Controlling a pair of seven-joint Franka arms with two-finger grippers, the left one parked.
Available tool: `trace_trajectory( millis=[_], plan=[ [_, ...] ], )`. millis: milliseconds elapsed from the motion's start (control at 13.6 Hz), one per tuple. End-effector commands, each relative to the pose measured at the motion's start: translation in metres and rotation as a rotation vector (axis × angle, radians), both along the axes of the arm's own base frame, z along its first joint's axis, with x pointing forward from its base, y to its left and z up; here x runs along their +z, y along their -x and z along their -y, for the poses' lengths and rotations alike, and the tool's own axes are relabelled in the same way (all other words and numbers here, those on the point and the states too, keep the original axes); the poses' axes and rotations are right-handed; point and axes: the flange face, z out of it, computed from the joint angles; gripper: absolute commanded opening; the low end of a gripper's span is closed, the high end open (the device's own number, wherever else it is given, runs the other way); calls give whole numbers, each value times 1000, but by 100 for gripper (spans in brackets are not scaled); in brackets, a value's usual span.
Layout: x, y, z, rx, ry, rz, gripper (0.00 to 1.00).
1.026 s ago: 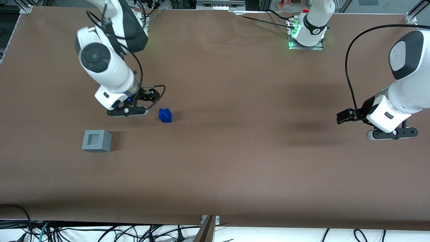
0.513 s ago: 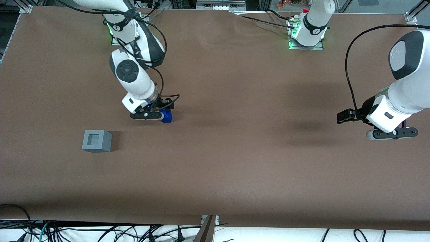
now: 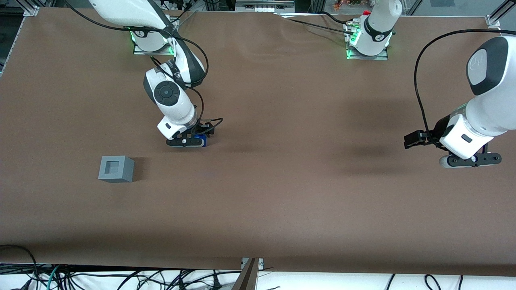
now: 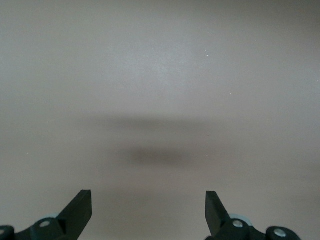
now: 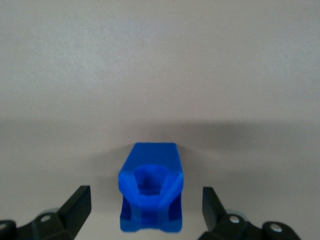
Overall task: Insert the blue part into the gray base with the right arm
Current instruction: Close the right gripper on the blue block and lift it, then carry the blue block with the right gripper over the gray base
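- Your right arm's gripper [image 3: 192,141] hangs low over the brown table [image 3: 282,193], fingers [image 5: 75,205] spread wide and grasping nothing.
- The blue part [image 5: 150,195] sits on the table between those fingers, touching neither.
- The gray base [image 3: 115,168] stands well apart, nearer the front camera, recess up.

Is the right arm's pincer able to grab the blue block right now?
Probably yes. The pincer is open, low over the blue block, with one finger on each side and gaps between them and the block. Nothing else lies near it; the gray base sits apart, nearer the camera.
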Motion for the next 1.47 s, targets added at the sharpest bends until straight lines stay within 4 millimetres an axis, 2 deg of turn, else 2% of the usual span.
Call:
trace_trajectory(
  millis=[0, 73, 220, 366, 440, 586, 733, 880, 1099, 1173, 1246, 1393],
  plan=[
    [-4, -1, -1, -4, -3, 32, 89],
    [-5, -1, 0, -5, -3, 32, 79],
    [-6, -1, 0, -5, -2, 30, 37],
    [-9, -1, 1, 1, 5, 27, 15],
    [-8, -1, 0, 7, 6, 27, 12],
    [5, -6, 2, 18, 6, 37, 12],
    [40, -21, 7, 5, 30, 27, 12],
    [79, -47, 26, 19, 74, -8, 12],
    [125, -85, 77, 19, 107, 7, 12],
    [137, -99, 104, 19, 121, 19, 12],
    [144, -111, 132, 45, 132, 24, 12],
    [147, -124, 188, 86, 137, 18, 13]
  ],
)
